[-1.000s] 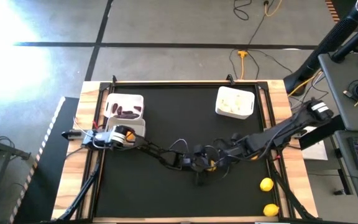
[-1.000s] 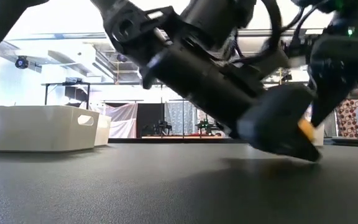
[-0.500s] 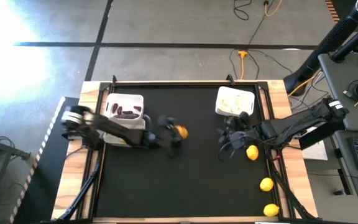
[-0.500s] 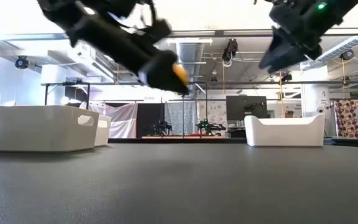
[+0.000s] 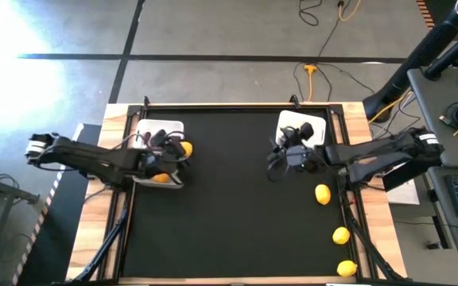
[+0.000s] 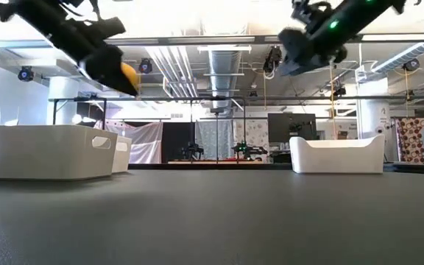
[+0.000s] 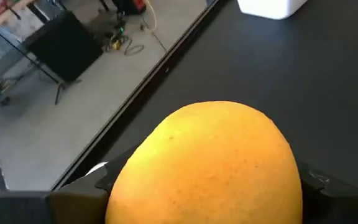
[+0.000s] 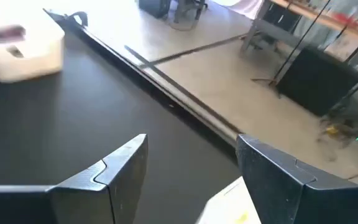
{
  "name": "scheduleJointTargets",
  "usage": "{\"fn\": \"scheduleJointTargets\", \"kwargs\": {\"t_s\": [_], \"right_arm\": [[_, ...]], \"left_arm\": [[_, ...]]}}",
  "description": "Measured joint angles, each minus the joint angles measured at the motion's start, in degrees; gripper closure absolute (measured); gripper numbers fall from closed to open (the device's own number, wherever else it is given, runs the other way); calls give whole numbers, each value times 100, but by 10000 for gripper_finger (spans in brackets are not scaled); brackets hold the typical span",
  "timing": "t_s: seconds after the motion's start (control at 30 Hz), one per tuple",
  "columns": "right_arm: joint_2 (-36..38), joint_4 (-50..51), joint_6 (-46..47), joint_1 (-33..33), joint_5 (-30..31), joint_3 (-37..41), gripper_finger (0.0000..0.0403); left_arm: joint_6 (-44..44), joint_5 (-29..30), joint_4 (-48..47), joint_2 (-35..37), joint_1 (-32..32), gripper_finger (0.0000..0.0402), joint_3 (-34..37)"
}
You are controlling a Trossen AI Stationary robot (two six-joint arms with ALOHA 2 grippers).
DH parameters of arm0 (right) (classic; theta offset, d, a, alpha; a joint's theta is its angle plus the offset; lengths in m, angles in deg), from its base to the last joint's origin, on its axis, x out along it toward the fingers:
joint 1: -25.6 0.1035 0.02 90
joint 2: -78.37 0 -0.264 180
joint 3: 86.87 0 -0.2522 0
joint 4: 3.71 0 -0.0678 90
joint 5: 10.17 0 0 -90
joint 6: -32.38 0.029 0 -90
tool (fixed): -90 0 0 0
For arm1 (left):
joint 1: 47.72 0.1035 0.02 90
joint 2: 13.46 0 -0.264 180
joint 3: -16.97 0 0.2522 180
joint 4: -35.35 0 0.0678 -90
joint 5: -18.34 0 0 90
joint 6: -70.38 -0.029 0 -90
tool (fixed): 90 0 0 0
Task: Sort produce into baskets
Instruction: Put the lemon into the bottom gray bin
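Carried leftward in the last half second, the lemon [image 5: 184,148] now hangs in the left end effector [image 5: 175,151], clenched on it, over the two left baskets. One lemon [image 5: 160,178] already lies in the nearer left basket [image 5: 175,183]. Nearest of all, three more lemons wait by the desk's right edge: one at the near corner [image 5: 346,268], one [image 5: 340,235] just beyond, a third [image 5: 322,194] farther in. Up at the far right, the right end effector [image 5: 291,152] has swung back over the far right basket [image 5: 302,125], fingers spread, holding nothing. Far left, the purple pieces' basket [image 5: 162,129] sits behind the left arm. Judging from this, a drop into the lemon basket comes next.
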Motion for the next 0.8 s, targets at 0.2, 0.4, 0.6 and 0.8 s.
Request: {"fn": "scheduleJointTargets", "kwargs": {"t_s": [0.2, 0.4, 0.6, 0.8], "right_arm": [[-478, -1049, -1491, -933, -602, 4, 165], [-1046, -2135, -2150, -1632, -1730, 0, 165], [-1338, -2092, -2579, -1728, -1893, -245, 165], [-1283, -976, -2486, -1683, -1887, -701, 165]], "left_arm": [[1026, -1262, -2408, 423, 33, 162, -495], [2474, -2376, -3327, 513, 34, 162, -432], [3008, -2305, -3265, 210, 48, 153, -25], [3580, -2151, -3252, -205, 48, 110, 75]]}}
